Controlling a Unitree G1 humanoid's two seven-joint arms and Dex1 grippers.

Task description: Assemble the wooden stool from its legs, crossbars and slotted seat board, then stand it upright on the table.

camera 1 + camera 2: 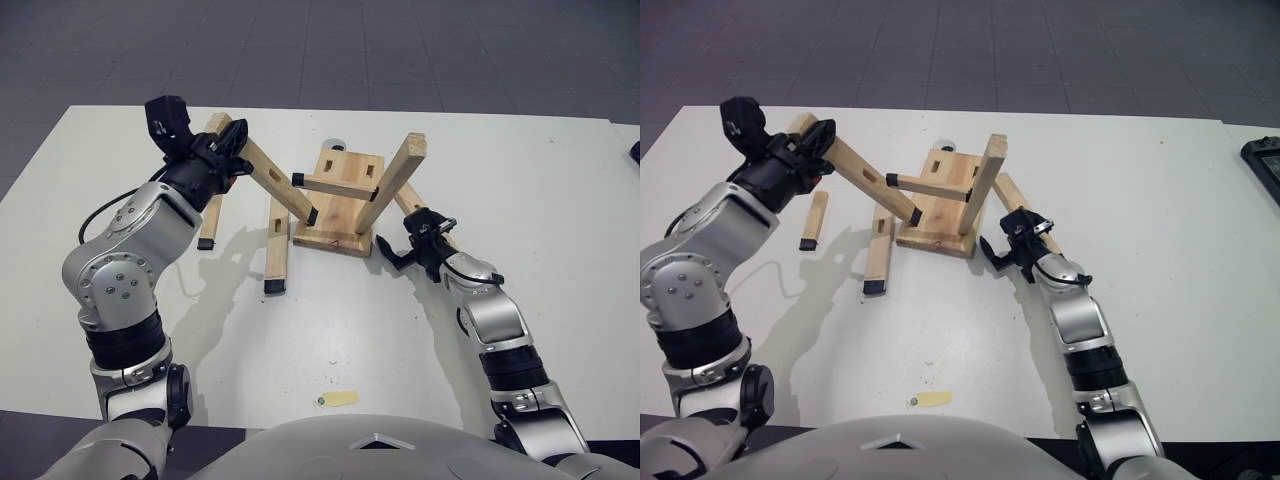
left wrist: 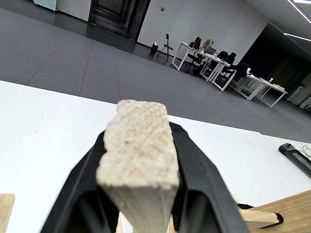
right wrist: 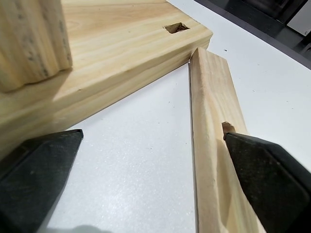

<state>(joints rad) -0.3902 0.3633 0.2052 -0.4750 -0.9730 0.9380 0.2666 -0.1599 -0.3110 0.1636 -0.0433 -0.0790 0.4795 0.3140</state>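
The slotted seat board (image 1: pixel 335 222) lies flat mid-table. One leg (image 1: pixel 392 178) stands tilted in it, and a crossbar (image 1: pixel 335 186) juts from that leg toward the left. My left gripper (image 1: pixel 225 142) is shut on the top end of another leg (image 1: pixel 272 178), held slanting down with its black-capped foot near the board; its sawn end (image 2: pixel 138 150) sits between the black fingers (image 2: pixel 194 179). My right gripper (image 1: pixel 403 236) is open just above the table at the board's right corner. One fingertip rests against a leg (image 3: pixel 214 145) lying flat there.
A loose leg and a shorter crossbar lie on the table left of the board. A yellow tag (image 1: pixel 340 398) lies near the front edge. A black device (image 1: pixel 1265 160) sits at the far right. A small round object (image 1: pixel 335 145) lies behind the board.
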